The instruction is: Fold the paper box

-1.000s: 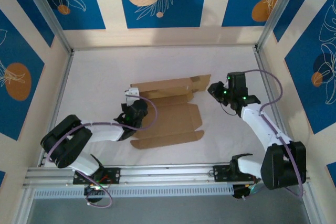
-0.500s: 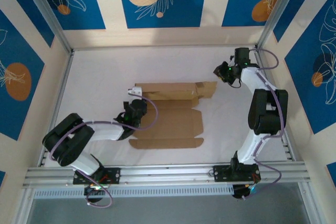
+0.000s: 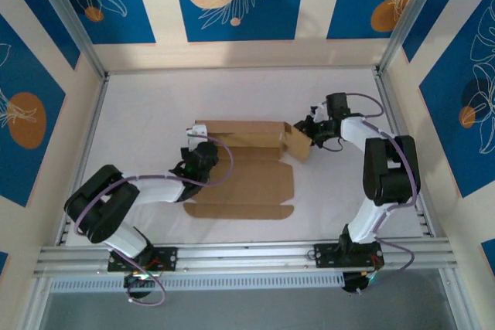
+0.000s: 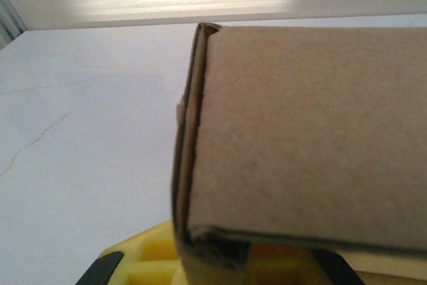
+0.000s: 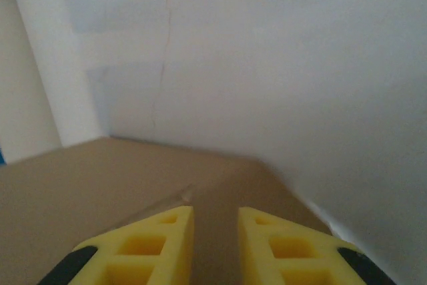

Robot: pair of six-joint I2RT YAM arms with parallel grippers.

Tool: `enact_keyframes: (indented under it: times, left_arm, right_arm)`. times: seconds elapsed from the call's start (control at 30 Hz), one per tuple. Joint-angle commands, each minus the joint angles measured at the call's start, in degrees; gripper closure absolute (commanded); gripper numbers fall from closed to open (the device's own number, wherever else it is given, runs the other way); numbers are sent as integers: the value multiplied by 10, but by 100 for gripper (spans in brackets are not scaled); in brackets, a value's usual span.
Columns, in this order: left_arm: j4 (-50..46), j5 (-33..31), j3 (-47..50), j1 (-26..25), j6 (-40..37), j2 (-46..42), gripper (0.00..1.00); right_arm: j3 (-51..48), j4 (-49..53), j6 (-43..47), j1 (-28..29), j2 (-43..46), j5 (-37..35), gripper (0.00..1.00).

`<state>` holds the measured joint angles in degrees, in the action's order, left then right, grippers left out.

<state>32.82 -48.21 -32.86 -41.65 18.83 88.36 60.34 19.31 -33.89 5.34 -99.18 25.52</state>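
Table (image 3: 155, 106): carrying the paper box (image 3: 247, 179) at mid-table, long axis running L–R across both arms.
Left fingers (image 3: 196, 143): clamping the far wall at the box's L end.
Right fingers (image 3: 310, 130): sitting at the R end w/ a narrow gap, gripping nothing.
End flap (image 3: 298, 143): lying just L of the right fingers, so the right arm is nearer; push prob. going leftward.

L arm lies low, reaching fwd-right, left gripper (image 3: 195, 147) pinched on paper box (image 4: 307, 131) edge; R arm folded back leftward, right gripper (image 5: 215, 213) fingers narrowly apart
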Motion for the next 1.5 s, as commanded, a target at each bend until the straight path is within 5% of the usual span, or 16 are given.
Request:
enact_keyframes:
  times: [0.0, 0.37, 0.7, 1.27, 1.47]
  left_arm:
    - [-18, -17, -12, 6, 6, 8, 100]
    - [-18, 4, -3, 25, -9, 1, 100]
    - [-26, 13, -8, 42, -2, 2, 100]
    - [-62, 71, -33, 68, 22, -14, 100]
    - [-81, 118, -54, 83, 2, -24, 100]
  right_arm:
    - [-22, -4, 54, 38, 43, -44, 73]
    - [-97, -24, 247, 131, 171, -241, 72]
    - [-127, 12, 339, 162, 216, -255, 71]
    - [107, 222, 348, 186, 88, -94, 68]
    - [51, 95, 402, 194, 128, -231, 66]
